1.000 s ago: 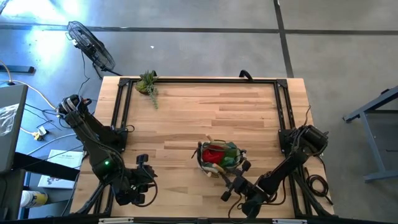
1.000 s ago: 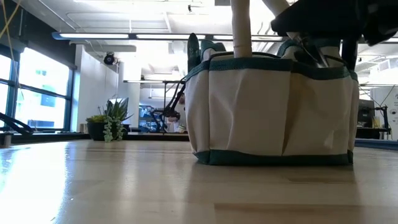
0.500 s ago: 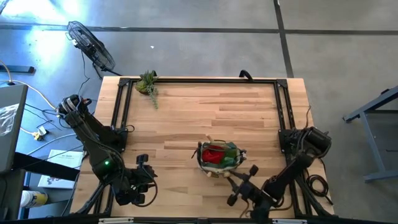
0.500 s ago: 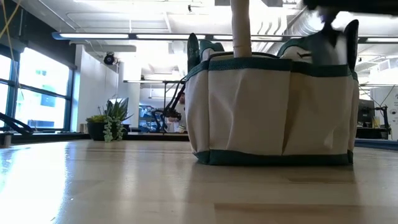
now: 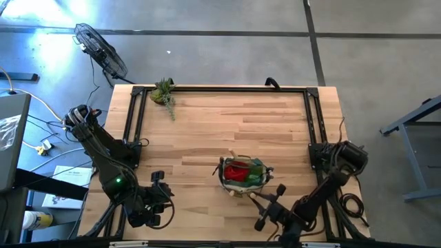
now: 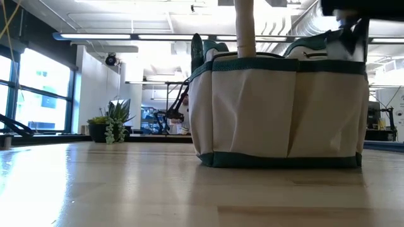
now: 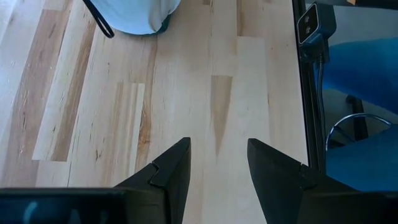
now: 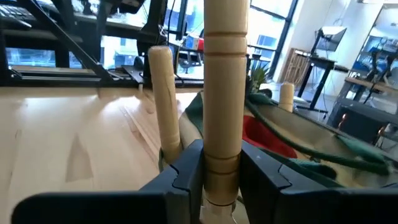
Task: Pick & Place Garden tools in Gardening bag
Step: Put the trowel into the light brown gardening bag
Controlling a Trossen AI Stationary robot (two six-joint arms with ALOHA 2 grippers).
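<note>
The gardening bag (image 5: 241, 173) stands on the table right of centre, near the front; in the low view (image 6: 278, 113) it is pale fabric with green trim. The red glove (image 8: 267, 134) and another wooden handle (image 8: 163, 106) show inside it. A wooden handle (image 6: 244, 28) sticks up out of the bag. My right gripper (image 5: 265, 203) is at the bag's near right side, shut on a wooden-handled tool (image 8: 222, 93). My left gripper (image 7: 217, 146) is open and empty over bare table near the front left (image 5: 160, 187). My right gripper pinches the tool's wooden handle between its two fingers (image 8: 189, 165), at the grooved lower part (image 8: 221, 163). The fingers come level from the table's near right and lie across the handle. The handle stands upright. The fingers hide its lower end.
A leafy plant (image 5: 164, 93) lies at the far left corner. Black frame rails (image 5: 220, 89) run along the table's far, left and right sides. A fan (image 5: 103, 52) stands on the floor beyond the far left. Bare wood (image 5: 234, 124) spans the middle and far table.
My right gripper has moved a little toward the table's right and near edges beside the bag, and has risen in the low view. It stays shut on the wooden handle. The bag stays where it was.
</note>
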